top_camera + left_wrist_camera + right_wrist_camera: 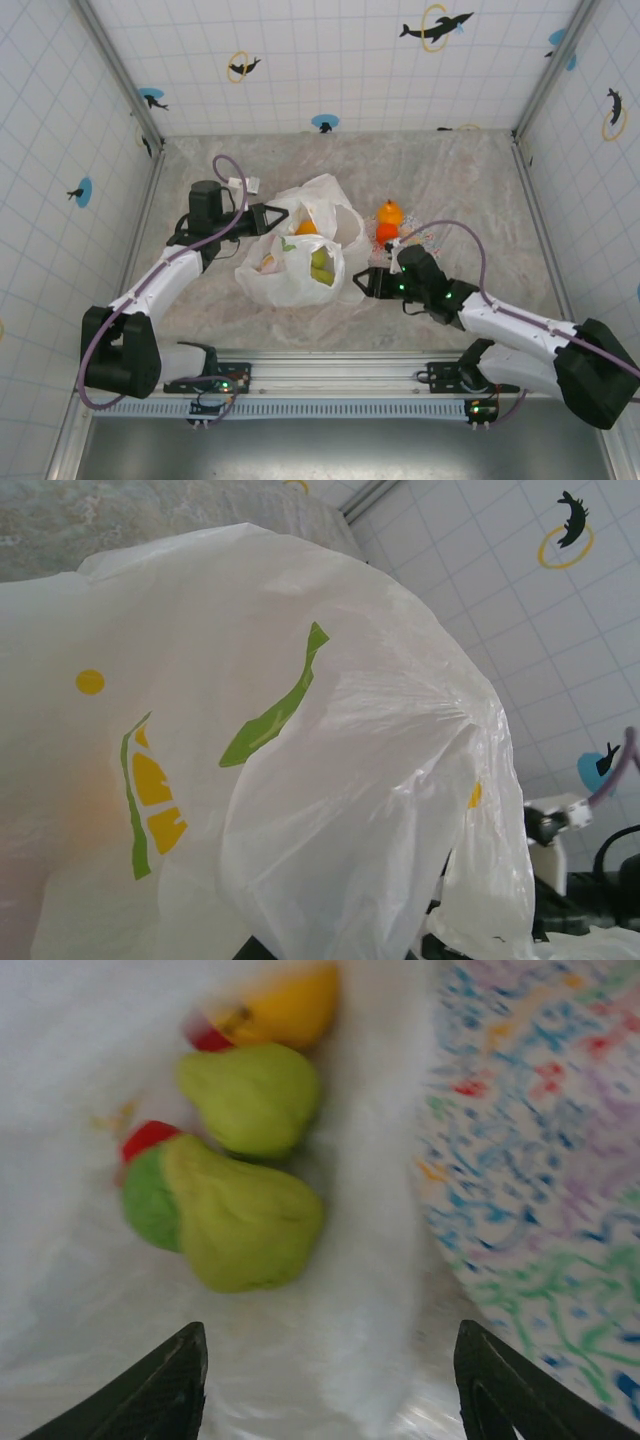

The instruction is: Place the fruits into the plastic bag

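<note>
Ideally the left tool point(272, 215), clamped on the bag point(295, 275) at its rim, should hold the mouth high while the right tool point(362, 282) (jaws apart, empty, beside the pears point(250, 1220) inside) crosses to the oranges point(390, 213) on the plate point(432, 238) alongside.

— What do the arms look like?
— The left arm point(160, 280) and right arm point(510, 322) match, with white tubular links and chunky black joint housings.
— Any cables?
— A purple cable point(232, 170) loops along each arm.
— Lights?
— Tiny green lights point(403, 287) on the right wrist.
— And the right gripper point(330, 1330)?
— It has black fingers point(165, 1390), shaped like tapering wedges.
</note>
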